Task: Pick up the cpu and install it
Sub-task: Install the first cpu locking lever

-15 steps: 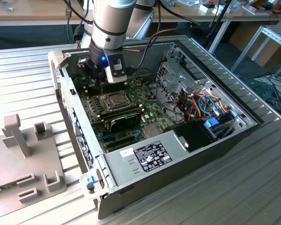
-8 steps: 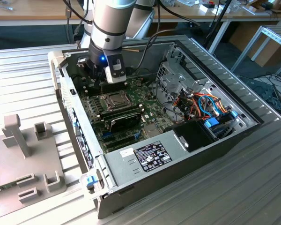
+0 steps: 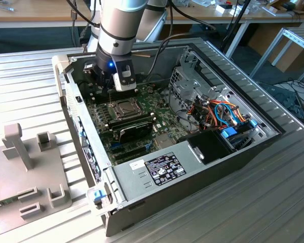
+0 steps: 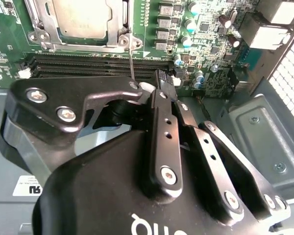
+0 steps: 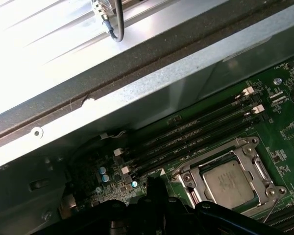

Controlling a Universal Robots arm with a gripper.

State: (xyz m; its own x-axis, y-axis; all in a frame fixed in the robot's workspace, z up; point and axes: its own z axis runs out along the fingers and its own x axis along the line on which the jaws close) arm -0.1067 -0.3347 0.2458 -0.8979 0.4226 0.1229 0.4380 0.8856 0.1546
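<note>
The cpu [image 3: 122,107] is a small silver-grey square lying inside the socket's metal frame [image 4: 118,29] on the green motherboard [image 3: 164,121]. Both wrist views show its dull metal top [image 4: 81,17] [image 5: 230,182]. My gripper [image 3: 110,92] hangs low inside the open computer case, over the black memory slots [image 4: 83,66] beside the socket. Its black fingers [image 4: 159,105] are shut together with nothing visible between them. The thin wire socket lever [image 4: 131,63] runs from the frame's corner to just beside the fingertips. The gripper's tip [image 5: 154,188] points near the socket corner.
The case's metal wall [image 5: 137,98] rises close behind the gripper. A black cooler module [image 3: 134,127] lies in front of the socket, and a drive cage with coloured cables [image 3: 218,114] fills the exterior view's right. Grey fixture blocks [image 3: 20,147] stand on the table at the left.
</note>
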